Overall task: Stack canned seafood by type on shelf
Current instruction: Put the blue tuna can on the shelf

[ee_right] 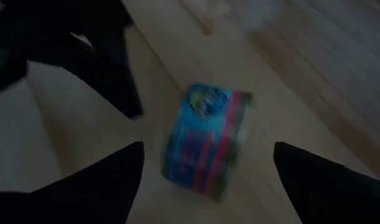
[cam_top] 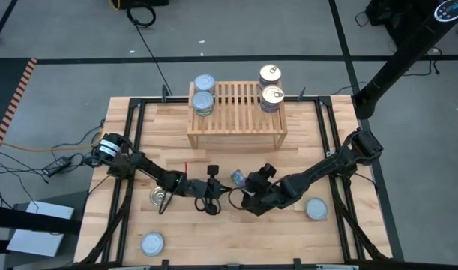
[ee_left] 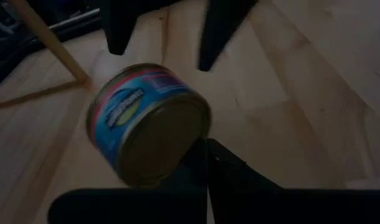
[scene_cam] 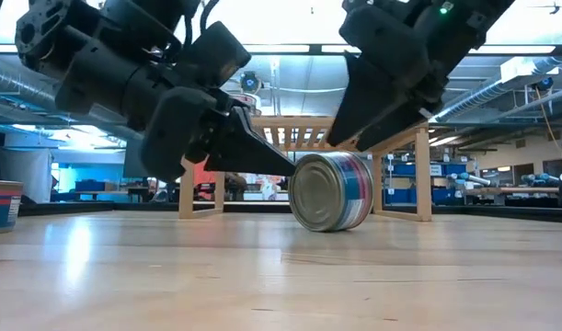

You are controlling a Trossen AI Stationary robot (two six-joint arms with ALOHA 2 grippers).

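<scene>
Right gripper (ee_right: 202,180): fingers spread wide, released, straddling a tin (ee_right: 205,140) that lies on its side on the worktop (cam_top: 214,240), mid-table in front of the shelf (cam_top: 236,133). No grip on it; the low view shows the tin (scene_cam: 331,191) resting on its curved side with both arms above it. Left gripper (ee_left: 205,155): fingers clenched together, tip at the tin's flat end, grasping nothing.

Step, as judged: picking up a toppled blue-label tin. The next move likely calls for closing the right fingers across the tin, or first tipping it upright; it could roll.

Shelf top: two silver-lid tins (cam_top: 203,94) at one end, two gold-lid tins (cam_top: 270,88) at the other, sorted by type. Loose on the worktop: gold-lid tin (cam_top: 160,197), silver tins (cam_top: 152,244) and (cam_top: 316,210).
</scene>
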